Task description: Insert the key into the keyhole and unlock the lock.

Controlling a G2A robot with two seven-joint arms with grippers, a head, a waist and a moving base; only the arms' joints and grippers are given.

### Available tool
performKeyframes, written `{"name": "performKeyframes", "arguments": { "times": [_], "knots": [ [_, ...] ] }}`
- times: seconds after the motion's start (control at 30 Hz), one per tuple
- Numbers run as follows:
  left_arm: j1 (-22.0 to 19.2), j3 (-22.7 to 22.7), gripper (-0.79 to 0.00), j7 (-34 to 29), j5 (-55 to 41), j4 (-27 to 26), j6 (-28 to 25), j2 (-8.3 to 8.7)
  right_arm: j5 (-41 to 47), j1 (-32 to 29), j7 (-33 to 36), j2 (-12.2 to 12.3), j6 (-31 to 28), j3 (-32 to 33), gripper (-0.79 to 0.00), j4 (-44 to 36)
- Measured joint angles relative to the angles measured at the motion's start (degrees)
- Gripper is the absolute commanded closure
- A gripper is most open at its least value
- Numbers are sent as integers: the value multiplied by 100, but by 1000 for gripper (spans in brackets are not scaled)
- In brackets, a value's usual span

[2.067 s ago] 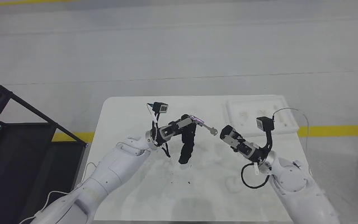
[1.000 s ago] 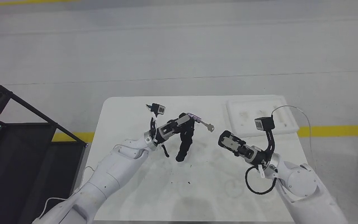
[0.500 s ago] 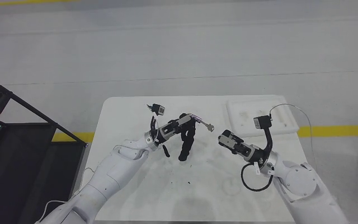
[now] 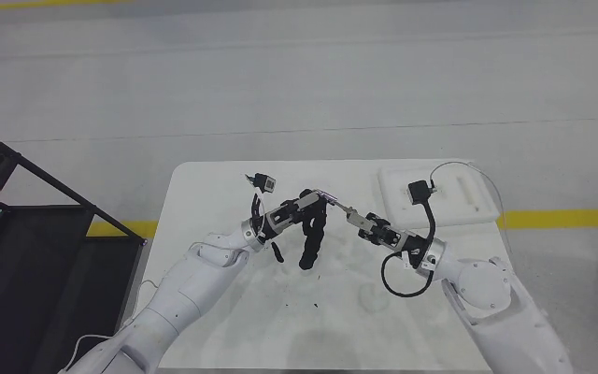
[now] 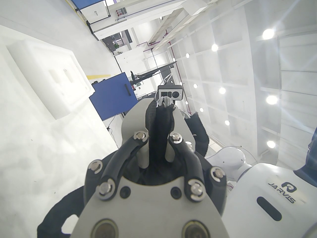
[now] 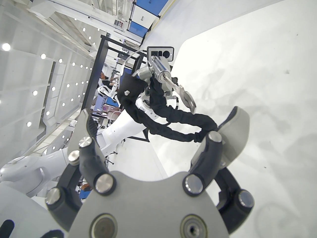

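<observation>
In the top view, a white foam tray (image 4: pixel 481 213) with shallow moulded recesses sits at the far right corner of the white tabletop (image 4: pixel 206 196); what lies in the recesses is too small to tell. Near the tabletop's middle the left tool (image 4: pixel 315 201) holds the lock (image 4: pixel 329 197) up off the surface, and the lock's black cable (image 4: pixel 309 245) hangs from it in the air above the tabletop. The key (image 4: pixel 351 213) juts from the lock's right end, with the right tool (image 4: pixel 366 222) just at its bow; whether they touch cannot be told here. In the left wrist view, the left tool (image 5: pixel 159 117) is closed tight on the cable (image 5: pixel 158 142), its two fingers pressing the black sleeve from both sides. The tray (image 5: pixel 37 60) lies on the tabletop beyond. Blue panels (image 5: pixel 112 95) stand in the room behind, and any print on them is too small to read. In the right wrist view, the right tool (image 6: pixel 161 122) is spread wide and grips nothing. The key (image 6: pixel 184 96) sits in the keyhole of the lock's silver cylinder (image 6: pixel 161 69), its bow pointing toward the gap between the fingers, just ahead of their tips. The cable (image 6: pixel 173 125) loops below it.
</observation>
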Motion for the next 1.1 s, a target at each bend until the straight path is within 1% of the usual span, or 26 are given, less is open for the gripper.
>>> {"name": "performKeyframes", "arguments": {
  "times": [0.23, 1.1],
  "knots": [
    [0, 0, 0, 0, 0, 0, 0, 0, -52, 176, -58, -34, -76, -118, -785, 146],
    [0, 0, 0, 0, 0, 0, 0, 0, -154, 547, -160, -114, 220, -274, -785, 186]
  ]
}}
